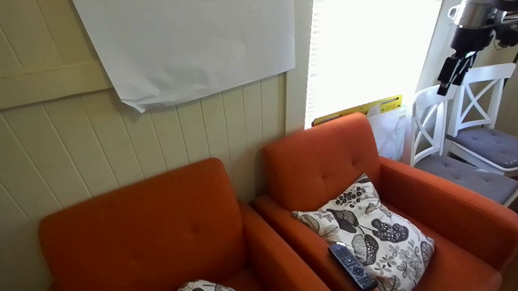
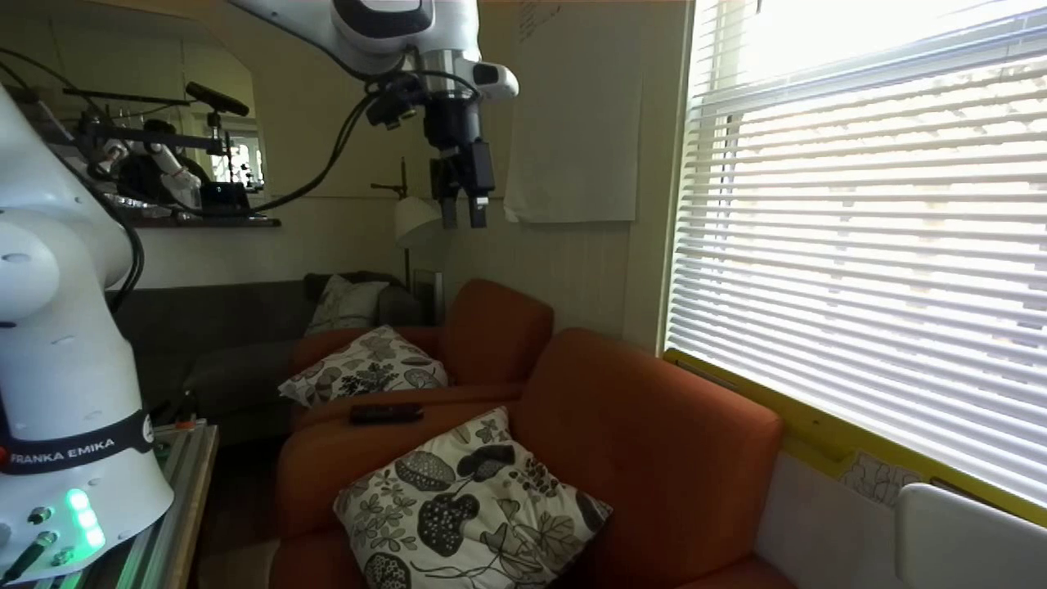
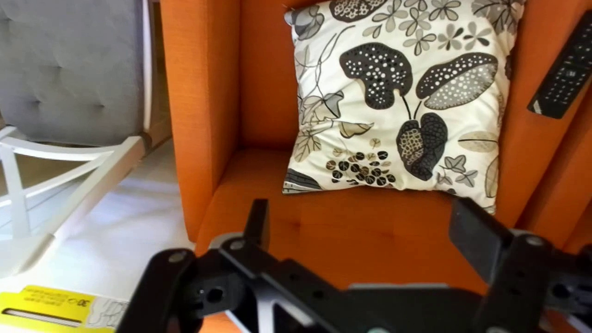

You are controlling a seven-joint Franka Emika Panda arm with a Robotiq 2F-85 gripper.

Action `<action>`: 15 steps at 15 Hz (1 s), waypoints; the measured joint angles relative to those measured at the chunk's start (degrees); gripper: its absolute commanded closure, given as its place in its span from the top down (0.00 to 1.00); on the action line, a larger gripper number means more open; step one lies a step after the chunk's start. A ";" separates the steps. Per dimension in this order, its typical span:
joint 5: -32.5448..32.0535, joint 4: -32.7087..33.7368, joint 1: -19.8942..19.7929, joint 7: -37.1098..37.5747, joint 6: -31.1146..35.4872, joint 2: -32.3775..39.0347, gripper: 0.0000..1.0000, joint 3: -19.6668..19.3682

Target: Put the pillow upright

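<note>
The pillow (image 1: 393, 232) is square and cream with dark leaf prints. It lies slanted on the seat of the nearer orange armchair (image 2: 654, 458), against the armrest that bears the remote. It also shows in an exterior view (image 2: 483, 515) and fully, except its far edge, in the wrist view (image 3: 402, 106). My gripper (image 3: 360, 206) is open and empty. It hangs high above the armchair, fingers pointing down, well apart from the pillow; both exterior views show it (image 1: 449, 86) (image 2: 464, 221). In the wrist view the backrest (image 3: 333, 245) lies between the fingers and the pillow lies beyond them.
A dark remote (image 1: 354, 267) lies on the armrest beside the pillow. A second printed pillow (image 2: 372, 368) sits on the neighbouring orange armchair (image 1: 144, 237). White chairs with grey cushions (image 1: 501, 146) stand beside the armchair. A window with blinds (image 2: 859, 229) and a yellow strip (image 1: 383, 104) are behind it.
</note>
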 measured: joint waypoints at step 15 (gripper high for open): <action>4.55 2.62 1.70 7.15 26.81 27.82 1.00 2.82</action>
